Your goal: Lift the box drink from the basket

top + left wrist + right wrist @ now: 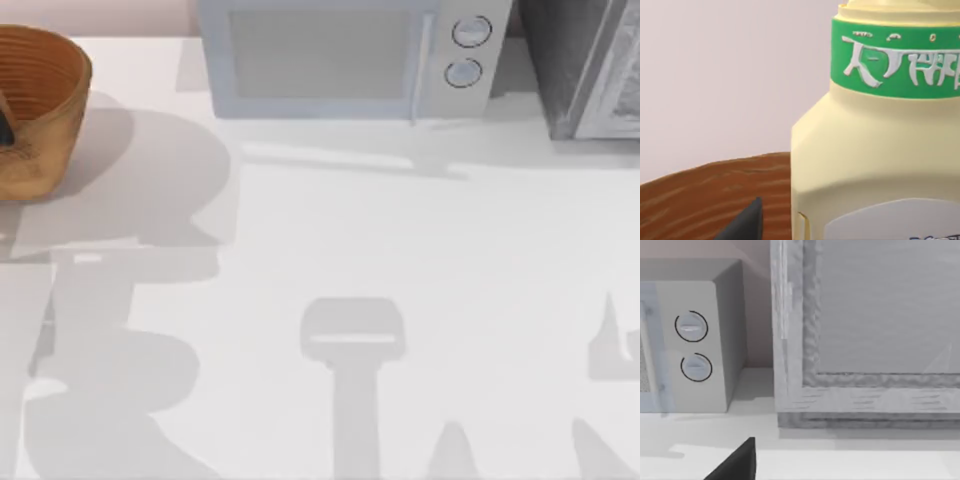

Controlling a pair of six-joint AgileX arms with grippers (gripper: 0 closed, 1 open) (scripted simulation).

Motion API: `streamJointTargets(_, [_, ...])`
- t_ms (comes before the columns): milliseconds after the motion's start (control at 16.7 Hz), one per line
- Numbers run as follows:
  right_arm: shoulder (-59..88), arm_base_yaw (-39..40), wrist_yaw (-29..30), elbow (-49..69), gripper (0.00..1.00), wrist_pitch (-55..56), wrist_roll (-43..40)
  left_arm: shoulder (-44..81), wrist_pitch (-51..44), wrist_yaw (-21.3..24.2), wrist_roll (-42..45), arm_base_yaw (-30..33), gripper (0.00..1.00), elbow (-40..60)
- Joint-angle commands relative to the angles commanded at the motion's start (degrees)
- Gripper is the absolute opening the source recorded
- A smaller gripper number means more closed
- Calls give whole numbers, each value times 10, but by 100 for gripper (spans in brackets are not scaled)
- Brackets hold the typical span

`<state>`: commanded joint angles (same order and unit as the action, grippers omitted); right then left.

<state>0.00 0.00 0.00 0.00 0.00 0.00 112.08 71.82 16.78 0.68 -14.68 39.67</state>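
Note:
The box drink point(875, 150) is pale yellow with a green printed band at its neck and a light label lower down. It stands very close in the left wrist view. Behind and below it runs the orange-brown ribbed wall of the basket point(700, 200). A dark part of my left gripper point(747, 225) shows just beside the drink, over the basket. From above, the basket point(45, 100) sits at the table's far left back corner, with a dark piece point(4, 128) inside it at the picture's edge. My right gripper point(737, 465) hangs over the table's back right.
A pale microwave point(345, 60) with two round dials stands at the back middle. A grey cabinet-like appliance point(585, 65) stands at the back right, close in front of the right wrist camera. Arm shadows fall across the white tabletop point(400, 230).

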Motion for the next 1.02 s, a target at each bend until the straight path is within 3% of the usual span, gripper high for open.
streamJointTargets(420, [0,0,0,0,100,0,0,-5,-3,-2,1,3,100,4])
streamJointTargets(1020, [0,0,0,0,100,0,0,68,-53,-21,-1,22,100,122])
